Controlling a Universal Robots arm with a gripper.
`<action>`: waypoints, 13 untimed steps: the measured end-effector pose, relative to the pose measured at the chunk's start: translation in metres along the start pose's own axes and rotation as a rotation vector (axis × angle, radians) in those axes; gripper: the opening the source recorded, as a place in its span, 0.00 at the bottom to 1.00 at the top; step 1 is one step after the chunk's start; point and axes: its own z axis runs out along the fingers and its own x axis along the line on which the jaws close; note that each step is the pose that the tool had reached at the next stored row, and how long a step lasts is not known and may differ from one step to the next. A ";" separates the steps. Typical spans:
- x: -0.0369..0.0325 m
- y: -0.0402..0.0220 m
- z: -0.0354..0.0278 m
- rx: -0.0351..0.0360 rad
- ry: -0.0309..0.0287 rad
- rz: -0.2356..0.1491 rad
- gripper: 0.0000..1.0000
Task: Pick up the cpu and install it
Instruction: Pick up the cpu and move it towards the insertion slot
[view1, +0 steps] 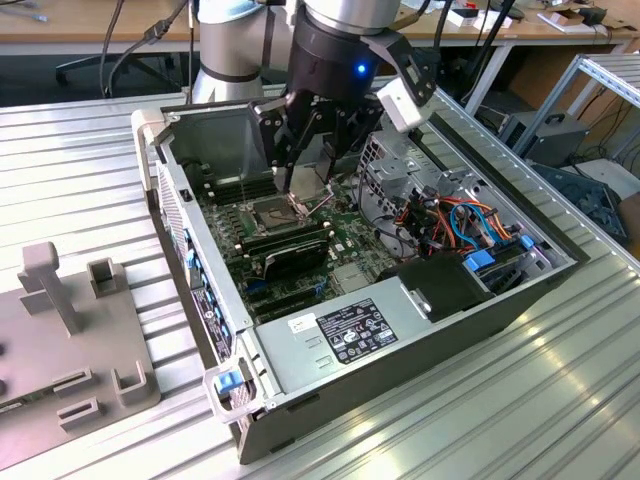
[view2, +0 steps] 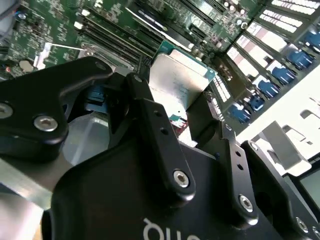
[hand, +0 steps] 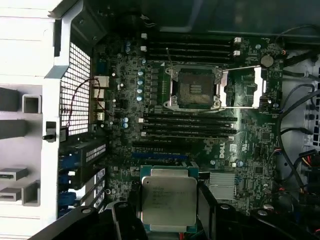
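The black claw (view2: 175, 107) is clamped on the thin square cpu (hand: 169, 200), whose face is dull, silvery and smooth. In the upper middle of the exterior view, it hangs above the dark square socket (view1: 272, 210) on the green motherboard (view1: 345, 232).

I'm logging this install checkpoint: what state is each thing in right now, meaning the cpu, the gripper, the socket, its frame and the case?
cpu: held in the gripper, above the motherboard, not in the socket.
gripper: shut on the cpu.
socket: uncovered and empty.
socket frame: swung open beside the socket.
case: lying on its side, open.
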 end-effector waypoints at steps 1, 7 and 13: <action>-0.0053 -0.0002 -0.0002 0.0001 0.0002 0.000 0.55; -0.0262 -0.0011 -0.0008 0.0000 0.0007 0.000 0.55; -0.0330 -0.0013 -0.0009 0.0000 0.0008 0.000 0.55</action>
